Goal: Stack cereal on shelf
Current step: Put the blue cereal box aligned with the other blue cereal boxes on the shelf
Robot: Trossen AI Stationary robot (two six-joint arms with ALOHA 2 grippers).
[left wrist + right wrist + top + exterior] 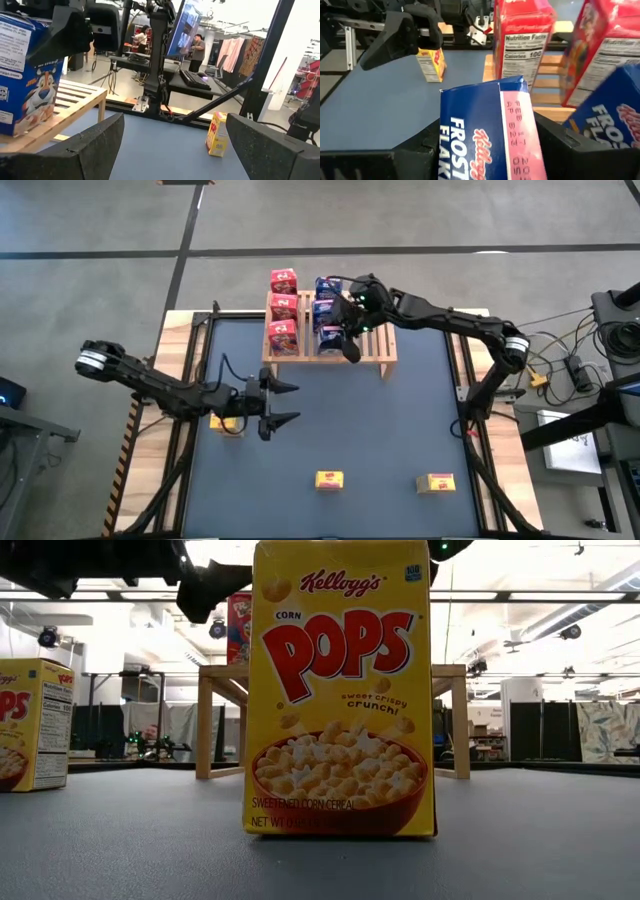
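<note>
The shelf (385, 350) stands at the table's far side with three red cereal boxes (283, 307) in a row on its slats and blue ones (326, 288) beside them. My right gripper (348, 340) reaches over the shelf's near edge, shut on a blue cereal box (485, 135). My left gripper (288, 403) hangs open over the table left of centre with nothing between its fingers (95, 145). Three yellow cereal boxes stand on their bottoms on the table: one by the left arm (228, 423) and two near the front edge (330, 479) (437, 483). My right gripper pinches the blue box between its two fingers, one on each broad face (470, 150). They come from the table's right side, slanting down. The box stands upright, its top flap (520, 110) clear of the fingers. Its bottom (15, 131) is at the slats; whether it rests there I cannot tell.
The table's blue mat (400, 430) lies open between the shelf and the front boxes. In the low view one yellow box (340, 690) fills the centre and hides most of the shelf (210, 720). People stand in the room beyond the table (197, 47).
</note>
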